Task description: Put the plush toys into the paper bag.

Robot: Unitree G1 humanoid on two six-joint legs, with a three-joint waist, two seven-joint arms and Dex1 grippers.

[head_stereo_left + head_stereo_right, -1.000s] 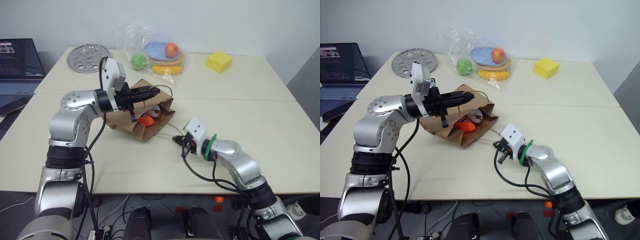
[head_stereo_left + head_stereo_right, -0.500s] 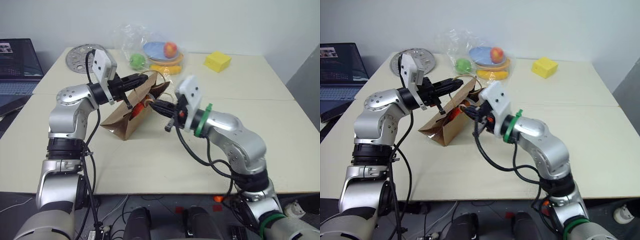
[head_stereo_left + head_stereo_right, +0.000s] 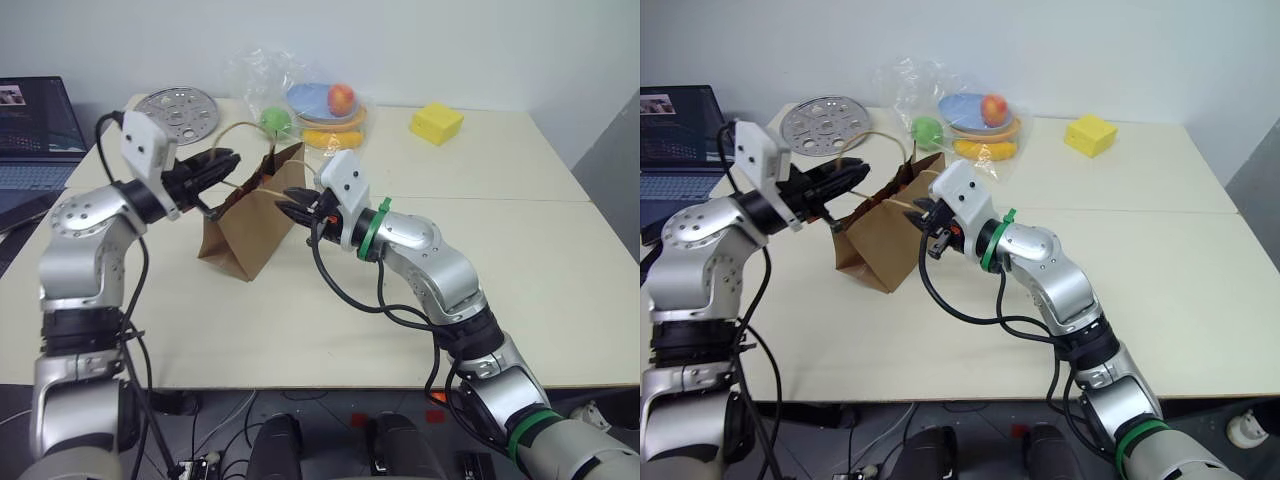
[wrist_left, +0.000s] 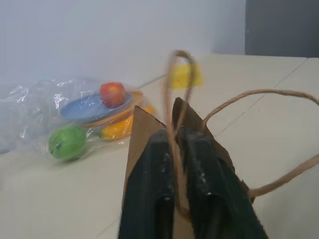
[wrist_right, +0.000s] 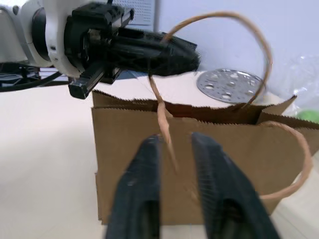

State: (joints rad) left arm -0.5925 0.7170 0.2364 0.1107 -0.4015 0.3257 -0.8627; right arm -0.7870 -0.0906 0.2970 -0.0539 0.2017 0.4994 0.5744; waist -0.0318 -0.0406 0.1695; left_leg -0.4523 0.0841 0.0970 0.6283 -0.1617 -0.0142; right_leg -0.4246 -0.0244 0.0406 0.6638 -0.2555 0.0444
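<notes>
Jaws on the left gripper (image 4: 175, 164) stand slightly parted with a twisted loop handle (image 4: 172, 99) of the paper bag (image 3: 250, 225) running between the two black fingers; can't tell if they actually clamp it or it just hangs in the gap. Right gripper (image 5: 172, 164) has jaws spread a bit, second handle strand (image 5: 162, 119) passing through the gap between its fingers, grip also unclear. Bag stands upright on the beige table (image 3: 560, 270), roughly centre-left, mouth up, left gripper at its 10 o'clock near the top edge, right gripper at its 3 o'clock just beside the upper rim. Plush toys not visible from outside the bag, its inside is hidden. Clear plastic bag of fruit (image 3: 300, 100) sits at 12 o'clock from the paper bag, well apart: green apple (image 3: 274, 120), red apple (image 3: 342, 97) on a blue plate (image 3: 310, 100). Yellow sponge block (image 3: 437, 122) at 2 o'clock, far back. Perforated metal disc (image 3: 178, 102) at 11 o'clock. Laptop (image 3: 35, 130) off the table's left edge, at 9 o'clock.
</notes>
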